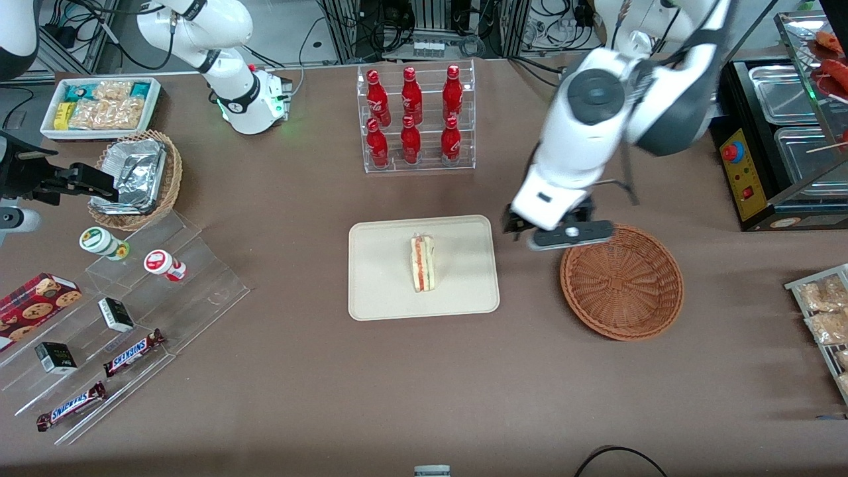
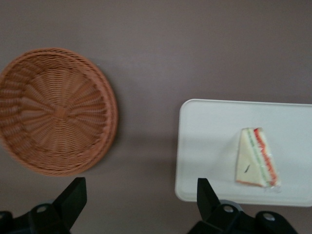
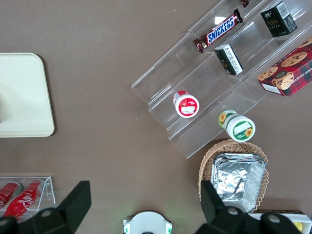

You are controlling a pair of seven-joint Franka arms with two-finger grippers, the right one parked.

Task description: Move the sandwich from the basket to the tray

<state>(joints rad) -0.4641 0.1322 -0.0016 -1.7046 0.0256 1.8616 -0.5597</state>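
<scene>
The sandwich (image 1: 423,263) (image 2: 256,157), a pale triangular wedge with red, orange and green layers on its cut edge, lies on the cream tray (image 1: 379,278) (image 2: 204,146) in the middle of the table. The reddish-brown wicker basket (image 1: 621,281) (image 2: 54,111) stands empty beside the tray, toward the working arm's end. My gripper (image 1: 523,228) (image 2: 141,195) hangs above the bare table between tray and basket, open, with nothing between its fingers.
A clear rack of red cola bottles (image 1: 414,118) stands farther from the front camera than the tray. Toward the parked arm's end are a tan basket of foil trays (image 1: 136,177), a white snack bin (image 1: 99,106) and clear steps with candy bars (image 1: 132,351). A food warmer (image 1: 782,132) is at the working arm's end.
</scene>
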